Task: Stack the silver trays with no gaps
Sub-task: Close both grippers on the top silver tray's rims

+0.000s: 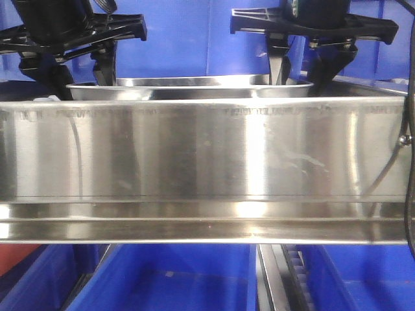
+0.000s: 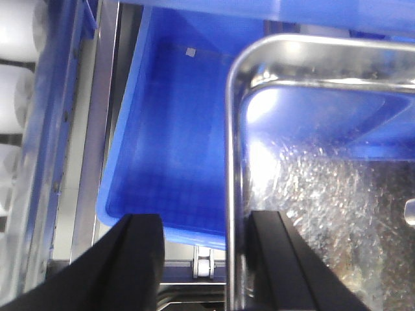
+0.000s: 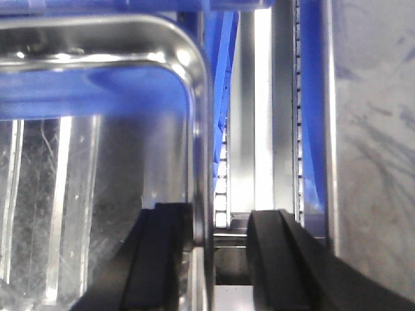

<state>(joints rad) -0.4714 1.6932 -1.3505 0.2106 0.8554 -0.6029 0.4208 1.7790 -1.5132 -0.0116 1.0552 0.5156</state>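
Black left fingers and right fingers are straddling, parted, opposite rims of the shallow, shiny rectangular steel tray, apparently readying a grasp and needing to close evenly next.

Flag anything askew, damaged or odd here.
Nothing stands out. The shiny rectangular stainless-steel tray sits level behind the long brushed-steel rail, no dents visible. The left gripper and right gripper each straddle one end rim with open fingers.
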